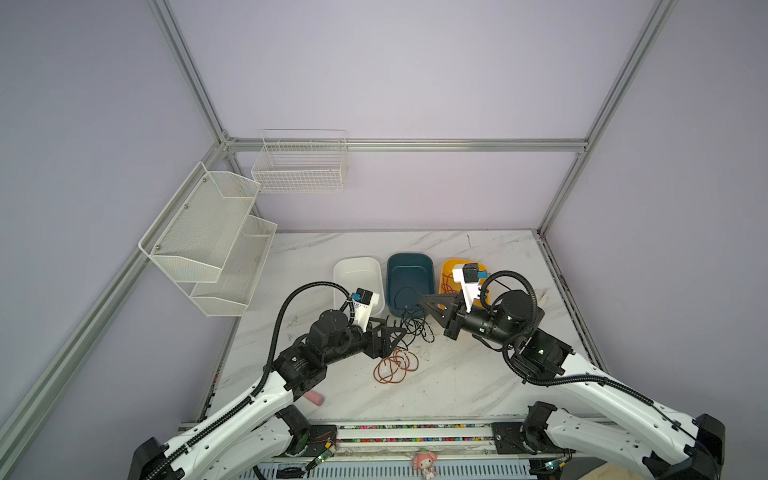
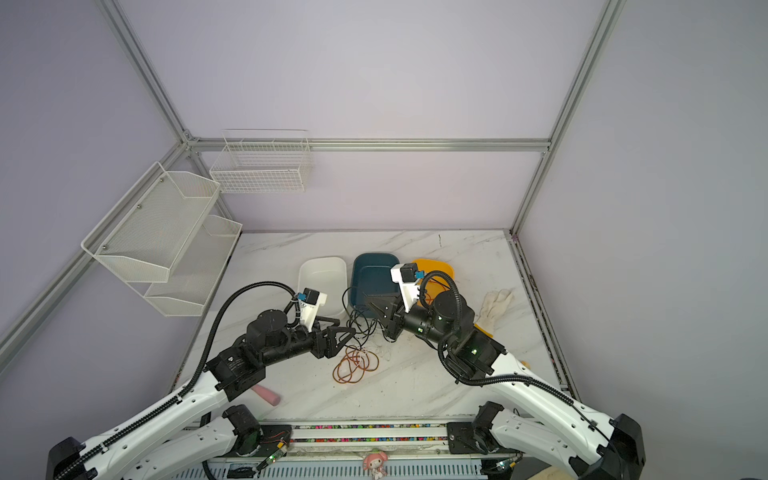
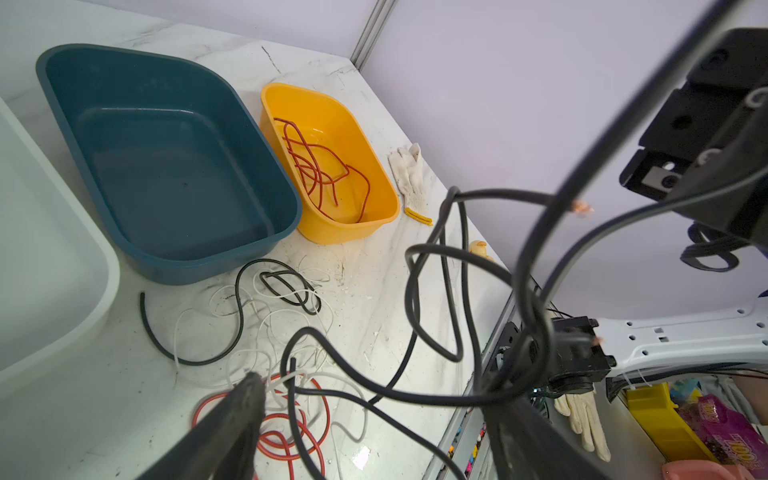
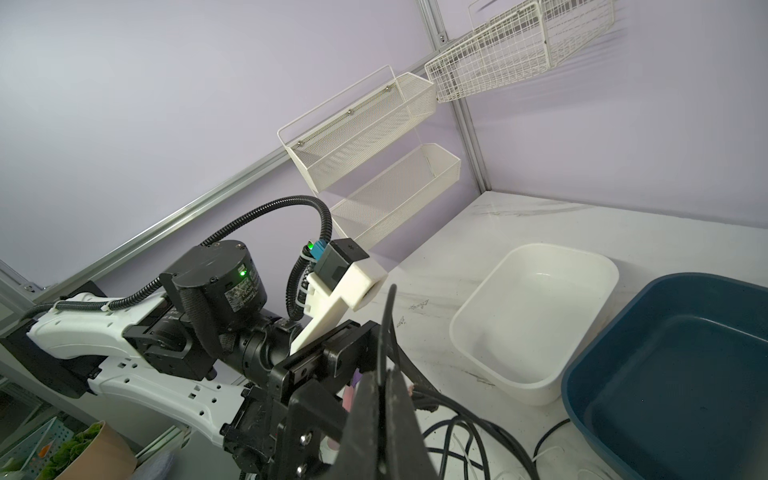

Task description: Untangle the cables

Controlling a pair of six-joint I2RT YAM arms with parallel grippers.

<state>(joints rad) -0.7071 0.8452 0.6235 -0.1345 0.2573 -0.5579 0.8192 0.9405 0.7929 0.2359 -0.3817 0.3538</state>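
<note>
The cables lie tangled in front of the bins: black cables [image 1: 415,326], thin white cables [image 3: 266,328] and red-orange loops [image 1: 395,365] on the marble table. More red-orange cable [image 3: 320,166] lies in the yellow bin [image 3: 374,224]. My right gripper [image 1: 424,297] is shut on a black cable [image 3: 536,257] and holds it up off the table; a thin black strand sticks out past its fingertips [image 4: 384,374]. My left gripper [image 3: 374,388] is open high above the red-orange loops, with raised black cable loops running between its two fingers [image 3: 245,399].
A white bin [image 1: 357,266], a teal bin [image 1: 409,258] and the yellow bin stand in a row behind the tangle. A white glove [image 2: 496,305] lies at the right, a pink cylinder [image 1: 314,398] near the front left. White mesh shelves [image 1: 208,241] hang on the left wall.
</note>
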